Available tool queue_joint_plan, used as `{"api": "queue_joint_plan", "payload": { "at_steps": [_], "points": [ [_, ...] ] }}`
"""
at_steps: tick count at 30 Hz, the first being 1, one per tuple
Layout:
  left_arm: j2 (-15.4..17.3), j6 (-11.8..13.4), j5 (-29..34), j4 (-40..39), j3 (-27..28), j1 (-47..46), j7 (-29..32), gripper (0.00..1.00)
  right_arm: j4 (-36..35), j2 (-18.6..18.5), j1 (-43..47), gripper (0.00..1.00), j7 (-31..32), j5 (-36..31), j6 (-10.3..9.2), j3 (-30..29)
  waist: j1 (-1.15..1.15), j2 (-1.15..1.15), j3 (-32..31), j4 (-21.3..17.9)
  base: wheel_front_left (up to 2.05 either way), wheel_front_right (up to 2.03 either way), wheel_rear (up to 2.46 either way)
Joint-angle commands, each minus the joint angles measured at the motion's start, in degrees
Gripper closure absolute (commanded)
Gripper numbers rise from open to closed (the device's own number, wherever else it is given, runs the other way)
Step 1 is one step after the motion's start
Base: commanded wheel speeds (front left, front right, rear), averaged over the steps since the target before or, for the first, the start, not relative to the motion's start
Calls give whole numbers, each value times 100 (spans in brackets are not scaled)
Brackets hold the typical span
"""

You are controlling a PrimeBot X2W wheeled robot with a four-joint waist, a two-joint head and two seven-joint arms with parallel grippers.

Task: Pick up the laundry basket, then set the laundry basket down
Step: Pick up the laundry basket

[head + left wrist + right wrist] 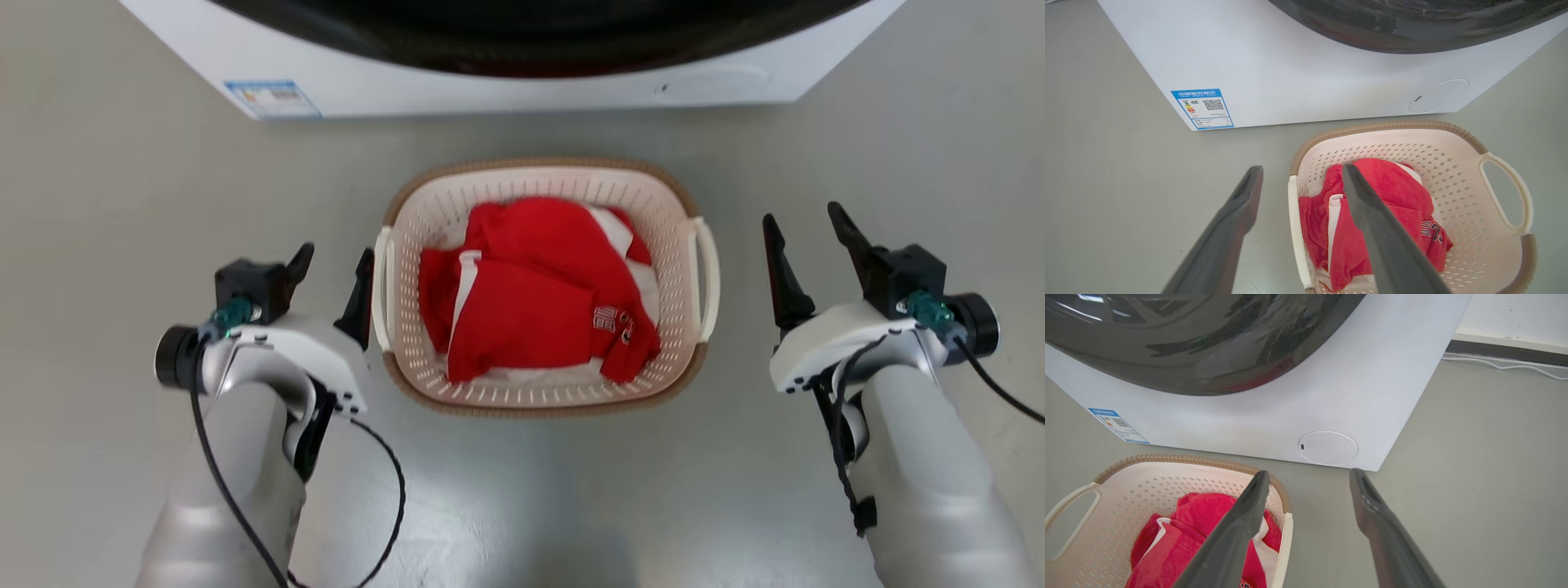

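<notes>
The laundry basket (433, 219), cream and perforated with a brown rim, stands on the grey floor in front of me, holding red and white clothes (531, 286). My left gripper (336, 253) is open beside its left loop handle (382, 282), the inner finger close against it. In the left wrist view that handle (1293, 220) lies between my left gripper's (1301, 167) spread fingers. My right gripper (801, 214) is open a short way off the right handle (709, 278). In the right wrist view the handle (1286, 539) shows between my right gripper's (1310, 473) fingers.
A white washing machine (506, 86) with a dark round door stands just beyond the basket, a blue label (273, 98) at its lower left corner. Bare grey floor lies on both sides. In the right wrist view a white cable (1506, 366) runs along the wall base.
</notes>
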Motion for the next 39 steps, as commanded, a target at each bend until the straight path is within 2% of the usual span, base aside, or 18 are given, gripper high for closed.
{"api": "queue_joint_plan", "payload": {
  "at_steps": [1, 7, 13, 23, 39],
  "points": [
    [126, -33, -81, -18, 123, -120, -35, 0, -14, 26, -73, 0, -69, -75, 34, 100, 0, 0, 302, 59, 0, 0, 0],
    [99, -33, -109, 534, -63, -606, -35, 0, 784, 27, -554, 0, -69, -99, 34, 210, 0, 0, 650, 33, 0, 0, 0],
    [27, -33, -255, 928, -258, -859, -35, 0, 1261, 27, -853, 0, -69, -22, 34, 396, 0, 0, 868, 10, 0, 0, 0],
    [32, -33, -440, 1424, -551, -1278, -35, 0, 1414, 27, -1018, 0, -69, 85, 34, 569, 0, 0, 1163, 6, 0, 0, 0],
    [134, 8, -352, 1919, -612, -1863, -35, 0, 1506, 27, -1319, 0, -69, 111, 34, 485, 0, 0, 1812, 72, 0, 0, 0]
  ]
}}
